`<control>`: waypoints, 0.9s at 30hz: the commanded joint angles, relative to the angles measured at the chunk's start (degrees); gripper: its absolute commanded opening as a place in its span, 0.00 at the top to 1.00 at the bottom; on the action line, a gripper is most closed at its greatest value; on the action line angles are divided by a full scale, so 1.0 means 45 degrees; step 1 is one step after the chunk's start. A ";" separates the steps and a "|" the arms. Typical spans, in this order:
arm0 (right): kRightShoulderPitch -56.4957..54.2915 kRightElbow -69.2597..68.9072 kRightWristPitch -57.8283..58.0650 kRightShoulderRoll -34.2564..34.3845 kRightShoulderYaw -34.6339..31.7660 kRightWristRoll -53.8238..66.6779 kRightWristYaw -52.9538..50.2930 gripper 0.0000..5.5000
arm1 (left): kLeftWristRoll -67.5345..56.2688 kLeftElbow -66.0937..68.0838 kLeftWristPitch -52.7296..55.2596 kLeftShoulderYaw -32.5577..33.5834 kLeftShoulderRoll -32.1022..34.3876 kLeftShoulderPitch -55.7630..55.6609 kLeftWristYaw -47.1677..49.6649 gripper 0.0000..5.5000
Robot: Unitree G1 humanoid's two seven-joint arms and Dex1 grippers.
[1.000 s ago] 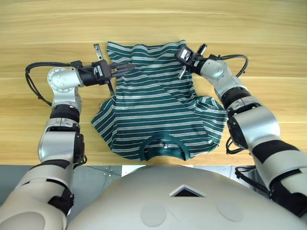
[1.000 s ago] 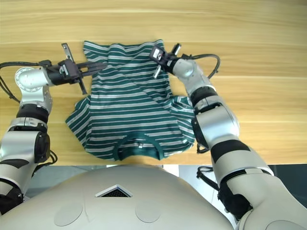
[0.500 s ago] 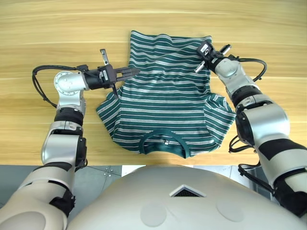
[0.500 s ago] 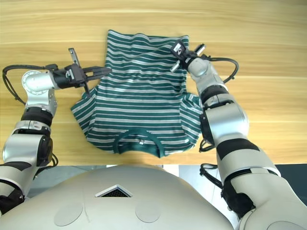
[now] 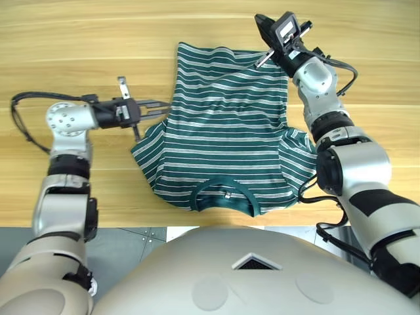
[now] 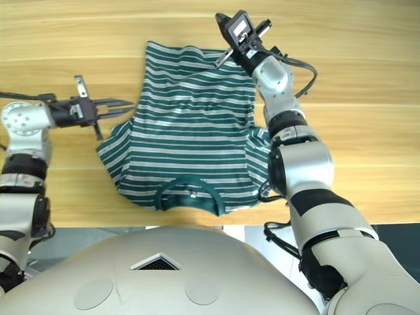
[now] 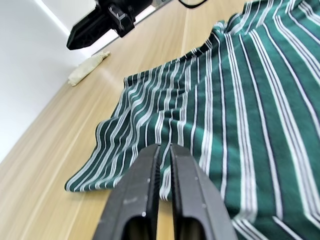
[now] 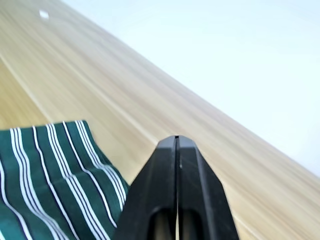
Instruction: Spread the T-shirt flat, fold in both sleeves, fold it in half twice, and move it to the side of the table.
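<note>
The left gripper (image 5: 164, 103), at the middle left of the head camera frame, has its two fingers drawn together with only a slit between them and nothing in it. Its tips hover above the table at the left edge of the dark green T-shirt with thin white stripes (image 5: 226, 125), not touching the cloth. The right gripper (image 5: 260, 20), at the upper right of the frame, is fully closed and also empty, raised above the light wooden table (image 5: 72, 39) just past the shirt's top right hem corner (image 5: 281, 54). The shirt lies in the centre of the frame with its hem toward the top and its dark green ribbed collar (image 5: 225, 197) toward the bottom. The body is laid out broadly, with a few soft creases. The short sleeve at the left (image 5: 146, 154) and the one at the right (image 5: 298, 149) both jut outward, unfolded. The spreading step looks about finished, and sleeve folding comes next. That calls for each gripper to open, drop to its own sleeve, pinch the outer edge and carry it inward over the chest without dragging the body askew.
</note>
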 commanded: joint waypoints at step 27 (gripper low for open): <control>0.1066 -0.0634 -0.0243 -0.0939 -0.0905 0.1253 0.1498 1.00 | 0.7944 -0.5728 0.1087 -0.0893 0.4992 0.5101 0.7005 0.63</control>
